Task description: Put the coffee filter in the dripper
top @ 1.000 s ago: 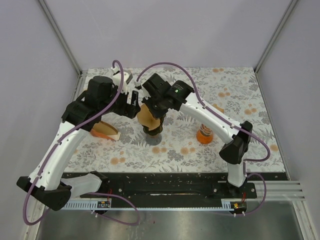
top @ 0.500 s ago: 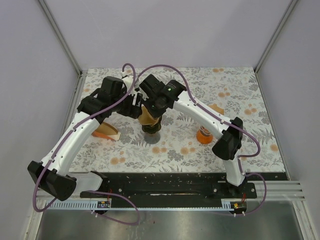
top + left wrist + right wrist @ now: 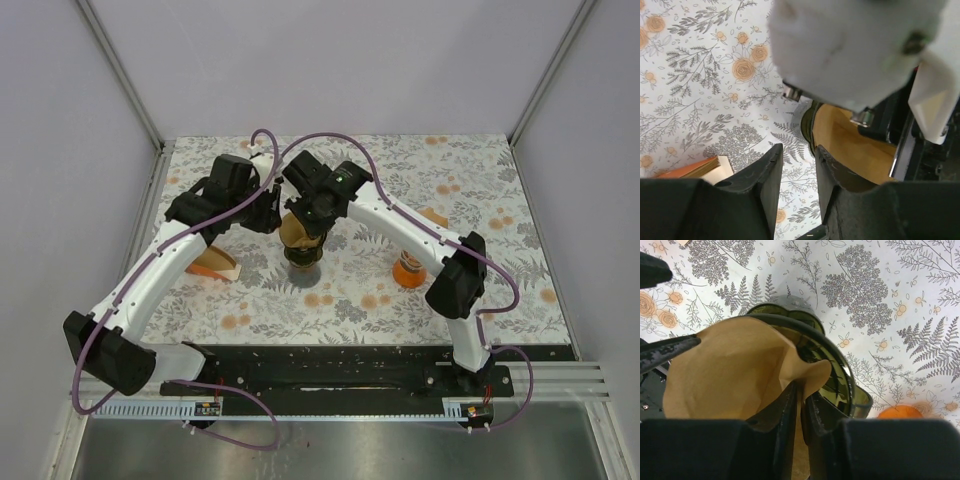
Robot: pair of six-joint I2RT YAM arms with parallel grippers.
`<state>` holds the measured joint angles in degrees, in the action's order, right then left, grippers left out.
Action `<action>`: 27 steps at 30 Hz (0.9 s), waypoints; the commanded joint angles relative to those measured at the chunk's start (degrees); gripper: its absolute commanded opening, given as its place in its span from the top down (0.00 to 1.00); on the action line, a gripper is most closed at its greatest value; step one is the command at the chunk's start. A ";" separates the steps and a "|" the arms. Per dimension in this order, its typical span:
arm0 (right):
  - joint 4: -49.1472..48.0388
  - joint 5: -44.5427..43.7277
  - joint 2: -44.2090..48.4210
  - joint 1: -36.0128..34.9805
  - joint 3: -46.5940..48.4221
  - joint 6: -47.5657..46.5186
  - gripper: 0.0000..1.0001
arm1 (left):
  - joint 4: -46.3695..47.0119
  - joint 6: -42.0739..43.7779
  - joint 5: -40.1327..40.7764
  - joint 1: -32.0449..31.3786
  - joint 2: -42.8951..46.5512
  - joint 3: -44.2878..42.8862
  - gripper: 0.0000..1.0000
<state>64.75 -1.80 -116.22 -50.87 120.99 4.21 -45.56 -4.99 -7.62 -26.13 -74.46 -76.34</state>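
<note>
A brown paper coffee filter (image 3: pixel 294 230) stands part-way inside a dark green glass dripper (image 3: pixel 304 264) at the table's middle. In the right wrist view the filter (image 3: pixel 730 370) opens as a cone, leaning over the dripper's rim (image 3: pixel 840 372). My right gripper (image 3: pixel 801 395) is shut on the filter's near edge; it also shows from above (image 3: pixel 312 218). My left gripper (image 3: pixel 797 157) is open and empty, close beside the dripper's left side (image 3: pixel 808 125), its right finger next to the filter (image 3: pixel 850 150). From above it (image 3: pixel 268 212) sits just left of the filter.
A stack of spare filters in an orange holder (image 3: pixel 212 262) lies to the left, also in the left wrist view (image 3: pixel 695 170). An orange item (image 3: pixel 408 268) stands to the right of the dripper, with a brown piece (image 3: pixel 432 216) behind it.
My left arm has moved down, partly closing its gripper beside the dripper. My right gripper has shifted slightly with the filter still in it.
</note>
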 commanded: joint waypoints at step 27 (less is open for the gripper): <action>-16.76 3.91 15.85 -0.02 -8.93 -2.62 0.31 | 0.74 1.39 -4.42 0.03 -1.66 1.01 0.83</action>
<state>57.71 1.13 -107.44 -50.09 110.89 4.97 -40.32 -3.49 -12.64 -26.22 -74.61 -75.99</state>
